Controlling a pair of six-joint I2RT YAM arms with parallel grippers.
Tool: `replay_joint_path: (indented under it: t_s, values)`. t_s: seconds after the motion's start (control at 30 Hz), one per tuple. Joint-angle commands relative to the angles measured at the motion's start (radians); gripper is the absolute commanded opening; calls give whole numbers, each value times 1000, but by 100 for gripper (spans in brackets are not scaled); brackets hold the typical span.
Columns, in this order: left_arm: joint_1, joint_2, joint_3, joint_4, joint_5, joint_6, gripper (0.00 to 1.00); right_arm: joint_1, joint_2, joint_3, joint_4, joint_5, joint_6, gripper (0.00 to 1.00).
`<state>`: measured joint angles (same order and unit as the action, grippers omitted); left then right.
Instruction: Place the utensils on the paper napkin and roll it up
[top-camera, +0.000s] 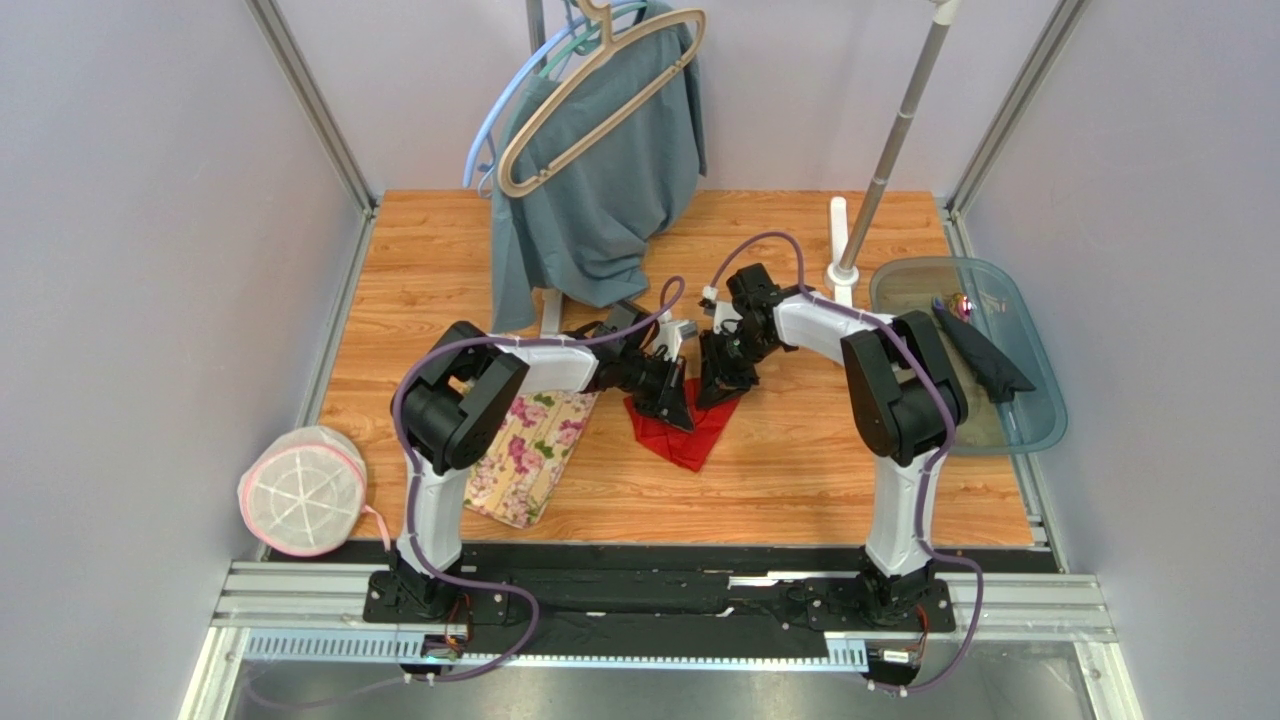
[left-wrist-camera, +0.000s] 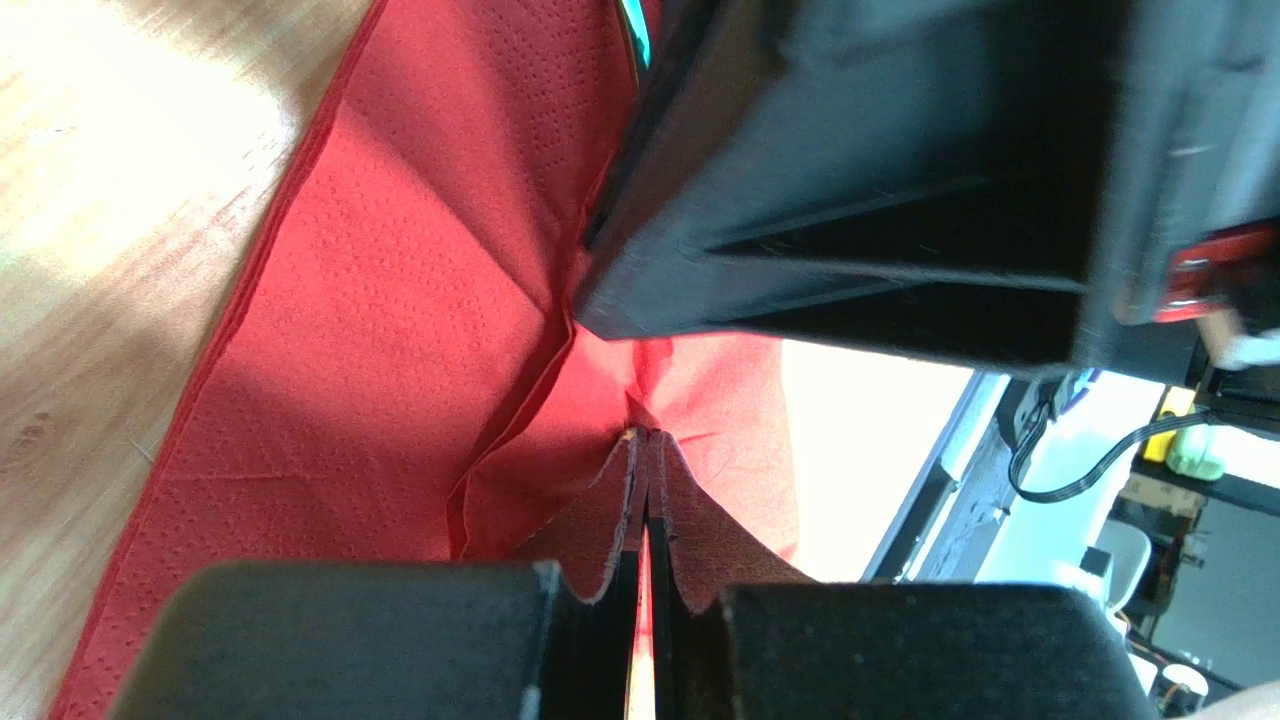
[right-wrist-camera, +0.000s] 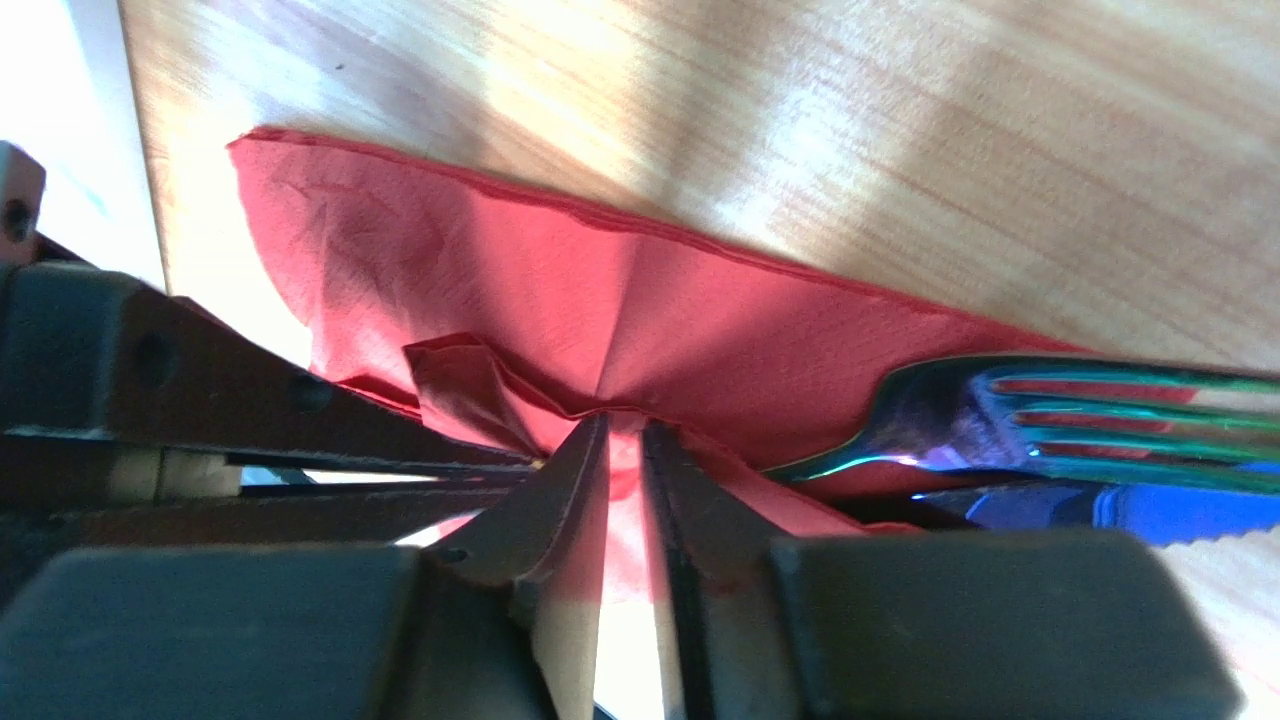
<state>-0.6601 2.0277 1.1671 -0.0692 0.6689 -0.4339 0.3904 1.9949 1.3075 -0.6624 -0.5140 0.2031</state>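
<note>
From above: found the left claw (top-camera: 666, 387) and right claw (top-camera: 726, 368) tip to tip, low over the paper napkin (top-camera: 694, 432). Could not tell open or shut here. Saw no utensils, hidden under the arms.

From the left wrist: squeezed tight on a raised fold of napkin, right at the tips.

From the right wrist: still closing on a fold, with a fork (right-wrist-camera: 1052, 417) and blue knife (right-wrist-camera: 1120, 510) just right of the tips, partly hidden.

Might have ripped the thin paper if tugged apart, or let the utensils slip out.
</note>
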Motion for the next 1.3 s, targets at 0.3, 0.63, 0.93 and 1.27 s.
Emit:
replay_joint_path:
  t_s: [0.3, 0.63, 0.93, 1.27]
  values:
    - [-15, -173, -142, 108, 37, -14, 16, -1, 107, 13, 50, 49, -82, 16]
    - [16, -3, -121, 105, 14, -80, 9, -7, 94, 71, 50, 9, -71, 17]
    - [31, 17, -133, 106, 20, -88, 6, -79, -88, 38, 99, -136, 111, 25]
    - [31, 8, -132, 118, 21, -89, 5, -120, -117, -172, 299, -313, 266, 22]
